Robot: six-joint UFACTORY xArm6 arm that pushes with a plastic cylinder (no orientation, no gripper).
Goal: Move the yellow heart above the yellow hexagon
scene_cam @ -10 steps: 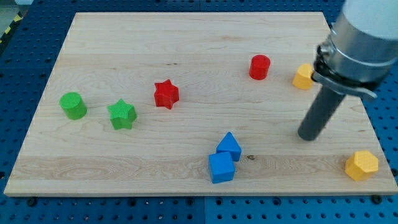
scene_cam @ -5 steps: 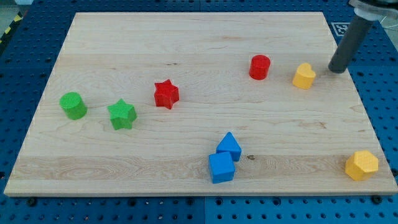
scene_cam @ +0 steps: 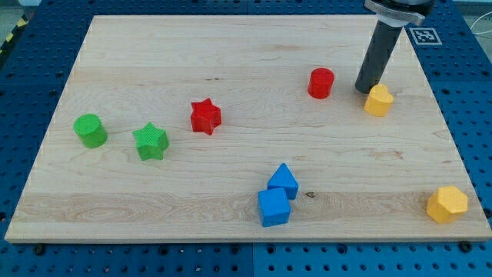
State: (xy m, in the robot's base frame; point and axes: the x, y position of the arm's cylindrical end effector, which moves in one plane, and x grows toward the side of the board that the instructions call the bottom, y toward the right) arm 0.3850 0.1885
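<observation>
Though seemingly tip-nudged (scene_cam: pixel 364 90), yellow heart (scene_cam: pixel 378 101) upright

My arm is reaching in from the view's top right, showing only its lowest part. My dark rod is leaning slightly, its upper end tilting toward the view's right and passing out of frame, while my tip (scene_cam: pixel 364 89) is resting down on the table (scene_cam: pixel 231 54) surface.

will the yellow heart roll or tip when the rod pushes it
Probably neither: the yellow heart looks squat and flat-bottomed, so it should slide. With my tip at its upper-left edge, off-centre, it may rotate. The smooth wooden board suggests easy sliding.
</observation>
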